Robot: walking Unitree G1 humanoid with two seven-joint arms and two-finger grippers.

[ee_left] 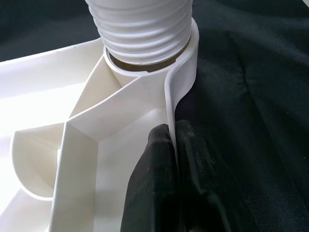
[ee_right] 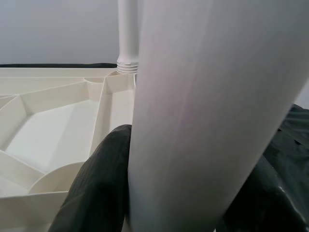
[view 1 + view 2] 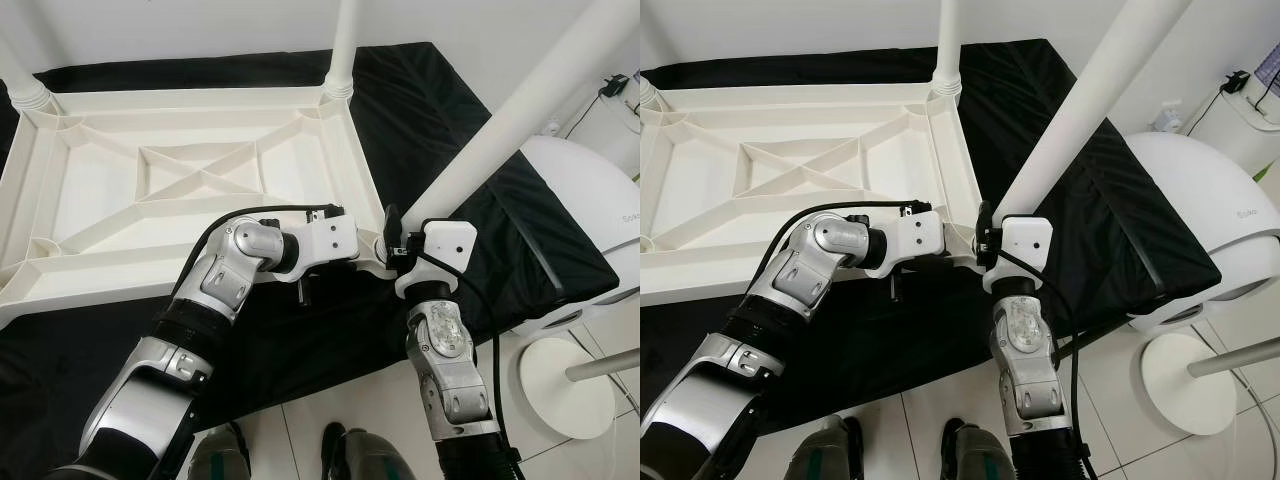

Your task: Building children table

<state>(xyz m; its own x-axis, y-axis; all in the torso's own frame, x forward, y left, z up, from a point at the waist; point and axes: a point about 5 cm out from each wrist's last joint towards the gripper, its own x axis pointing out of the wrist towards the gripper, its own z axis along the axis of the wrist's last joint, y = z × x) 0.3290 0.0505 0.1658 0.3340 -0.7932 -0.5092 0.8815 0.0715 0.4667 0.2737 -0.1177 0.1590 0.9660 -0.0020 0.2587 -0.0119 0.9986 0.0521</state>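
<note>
**Leg going into the near right corner**

While the white tabletop (image 3: 120, 215) lies upside down on the black cloth (image 3: 440, 120), the left gripper (image 1: 175, 145) is clenched on its near right rim, and the right gripper (image 3: 392, 240) grasps the leg (image 3: 520, 110) entering that corner socket. Two legs stand at the far corners. The plastic looks light, stiff and smooth, so a low grip near the thread seems best.
</note>
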